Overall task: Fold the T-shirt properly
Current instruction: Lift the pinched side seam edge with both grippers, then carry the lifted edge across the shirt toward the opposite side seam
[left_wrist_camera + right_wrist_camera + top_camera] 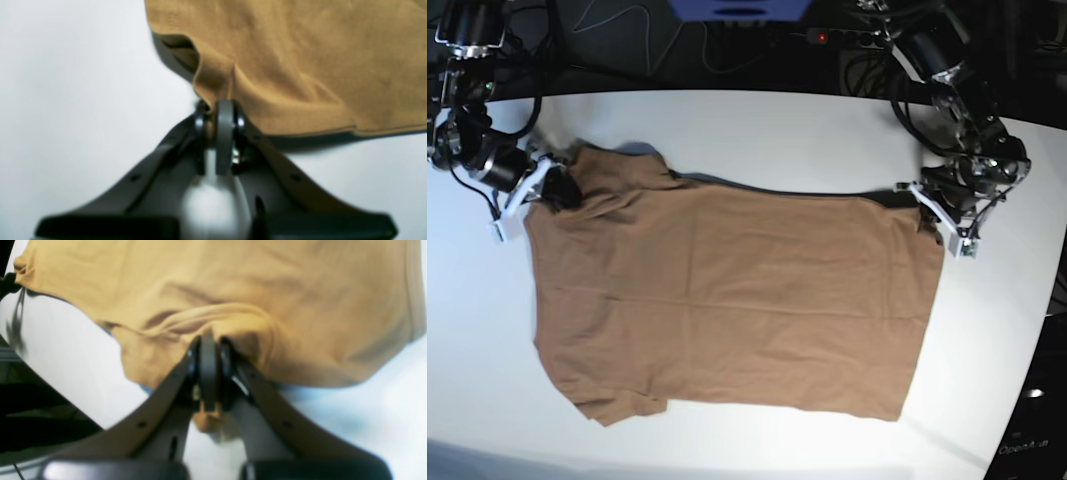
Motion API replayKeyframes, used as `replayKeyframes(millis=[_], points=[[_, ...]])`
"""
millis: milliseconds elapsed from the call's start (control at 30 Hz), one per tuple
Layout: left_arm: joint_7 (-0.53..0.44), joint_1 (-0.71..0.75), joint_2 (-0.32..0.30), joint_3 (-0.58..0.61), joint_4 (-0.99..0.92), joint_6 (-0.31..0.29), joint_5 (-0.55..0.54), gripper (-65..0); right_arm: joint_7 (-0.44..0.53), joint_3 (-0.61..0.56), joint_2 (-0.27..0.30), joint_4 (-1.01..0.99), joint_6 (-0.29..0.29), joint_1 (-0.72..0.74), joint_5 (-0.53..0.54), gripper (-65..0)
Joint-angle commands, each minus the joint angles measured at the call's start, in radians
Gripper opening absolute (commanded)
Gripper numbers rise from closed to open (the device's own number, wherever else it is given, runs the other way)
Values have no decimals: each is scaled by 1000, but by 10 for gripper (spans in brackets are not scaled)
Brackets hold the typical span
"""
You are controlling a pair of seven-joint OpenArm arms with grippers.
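Note:
The tan-brown T-shirt [727, 290] lies spread flat on the white table, its long side running left to right. In the base view my right gripper [557, 190] is at the shirt's far left corner and my left gripper [930, 215] at its far right corner. Seen from the left wrist, the left gripper [220, 110] is shut on a pinched fold at the T-shirt [300, 66] edge. Seen from the right wrist, the right gripper [209, 343] is shut on bunched fabric of the T-shirt [233, 283], and a bit of cloth pokes out below the fingers.
The white table [777, 120] has a rounded edge at the back and right. Dark cables and equipment [737, 10] lie behind it. In the right wrist view the table's edge [50, 373] runs close by on the left, with a dark space beyond it.

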Motion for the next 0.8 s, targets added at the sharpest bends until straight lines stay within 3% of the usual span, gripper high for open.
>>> replayKeyframes(millis=[0, 233, 767], points=[[9, -21, -7, 1, 11, 5, 9, -618, 23, 6, 28, 16, 9, 23, 17, -644], [15, -72, -7, 1, 11, 5, 12, -618, 23, 3, 48, 16, 9, 82, 12, -644], [143, -196, -26, 2, 13, 5, 12, -619, 23, -75, 66, 11, 9, 208, 2, -644]])
